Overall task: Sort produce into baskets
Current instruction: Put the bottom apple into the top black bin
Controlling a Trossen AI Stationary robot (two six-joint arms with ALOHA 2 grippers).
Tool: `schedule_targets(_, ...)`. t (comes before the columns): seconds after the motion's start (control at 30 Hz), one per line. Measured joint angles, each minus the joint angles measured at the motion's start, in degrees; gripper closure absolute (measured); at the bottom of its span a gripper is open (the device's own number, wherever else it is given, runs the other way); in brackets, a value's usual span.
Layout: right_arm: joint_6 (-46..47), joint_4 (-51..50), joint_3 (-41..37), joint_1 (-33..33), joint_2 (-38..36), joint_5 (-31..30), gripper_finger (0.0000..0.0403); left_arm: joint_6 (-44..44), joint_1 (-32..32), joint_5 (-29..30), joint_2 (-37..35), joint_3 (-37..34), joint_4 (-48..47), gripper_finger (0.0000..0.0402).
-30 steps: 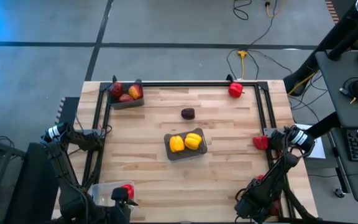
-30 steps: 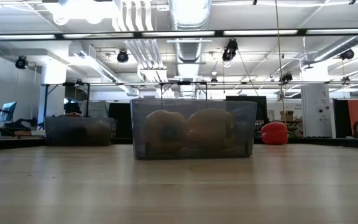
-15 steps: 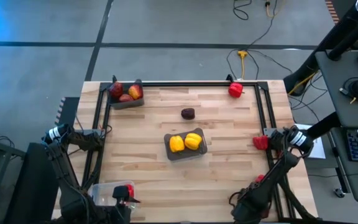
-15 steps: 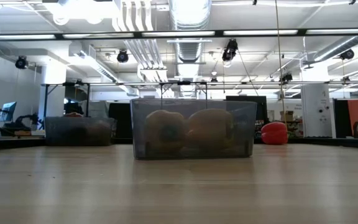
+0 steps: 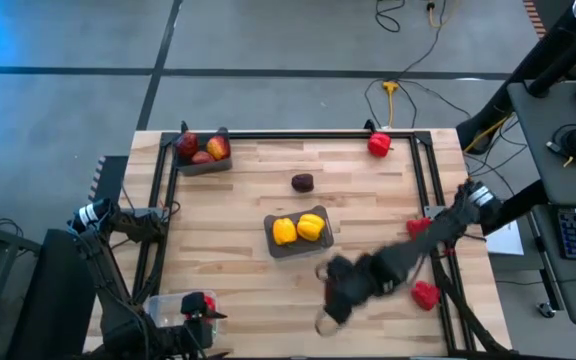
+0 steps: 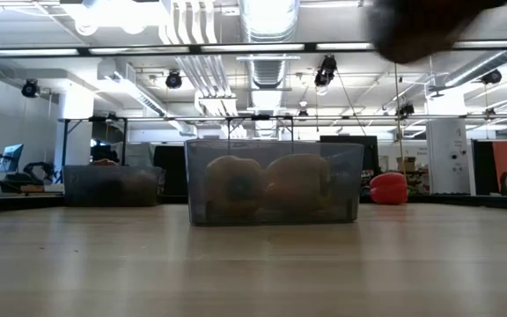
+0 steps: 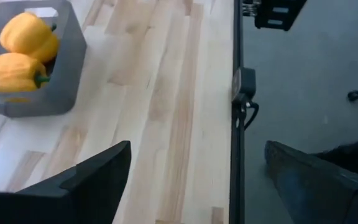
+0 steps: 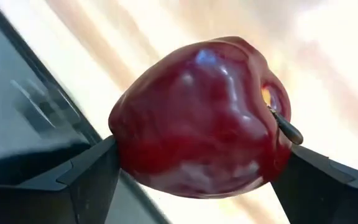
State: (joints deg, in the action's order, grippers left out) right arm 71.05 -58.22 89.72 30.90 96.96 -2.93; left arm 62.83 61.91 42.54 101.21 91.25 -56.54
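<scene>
Swinging out over the tabletop [image 5: 238, 270], the right arm has left its parked spot at the right edge, where it sat half a second ago, and its gripper [image 5: 340, 292] now blurs just near-side of the middle basket [image 5: 298, 247]. The right wrist view shows its fingers [image 8: 82, 183] pinching a dark-red apple [image 8: 201, 118] between them, so a fruit is picked and in transit; judging by colour, it belongs with the apples in the far-left basket [image 5: 204, 165]. With the arm gone, a red pepper [image 5: 425, 294] is uncovered on the right rail, near a second one [image 5: 417, 227] farther along it. The left gripper [image 5: 196, 312] has shifted only slightly: it waits by the near-left corner, over the clear basket [image 5: 164, 308], and the left wrist view shows its fingers [image 7: 79, 186] spread wide with nothing between them. Counting: three baskets; two yellow peppers [image 5: 297, 228] in the middle one; three apples [image 5: 202, 148] in the far-left one; one dark apple [image 5: 302, 182] loose on the boards; one red pepper [image 5: 378, 144] at the far rail, plus the two on the right. Something red [image 5: 205, 303] shows at the clear basket, but the arm hides too much to count it.
</scene>
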Motion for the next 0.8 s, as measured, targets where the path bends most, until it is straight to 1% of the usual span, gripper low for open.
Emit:
schedule_targets(0.1,-9.2,-0.3,0.1,-7.6,-3.2,-1.5,0.0057,2.0,-0.9,0.0,0.0,0.0,0.0,0.0070)
schedule_targets(0.23,-24.9,2.2,-0.2,-20.0,-3.7,-3.2,0.0056,5.2,-2.4,0.4,0.0,0.0,-1.0,0.0091)
schedule_targets(0.33,-36.1,9.2,-0.5,-28.9,-2.3,-2.3,0.0055,10.8,-3.2,0.6,-0.7,0.0,-4.0,0.0102)
schedule_targets(0.43,-45.4,17.7,-0.6,-36.2,1.3,1.6,0.0055,18.2,-3.6,2.3,-2.3,-0.1,-8.7,0.0116)
schedule_targets(0.5,-50.1,22.3,-0.1,-39.9,4.5,3.8,0.0055,22.7,-4.5,3.1,-3.1,-0.1,-11.2,0.0123)
schedule_targets(0.6,-55.8,26.6,2.3,-44.4,9.7,6.4,0.0054,28.6,-7.0,2.0,-4.7,-0.1,-14.8,0.0135)
schedule_targets(0.7,-61.7,27.2,5.8,-47.2,15.0,7.3,0.0054,31.6,-9.6,2.2,-6.2,-0.1,-16.2,0.0148)
schedule_targets(0.8,-66.9,26.7,9.9,-48.0,19.9,7.8,0.0054,32.8,-12.1,2.1,-6.9,-0.1,-17.9,0.0166)
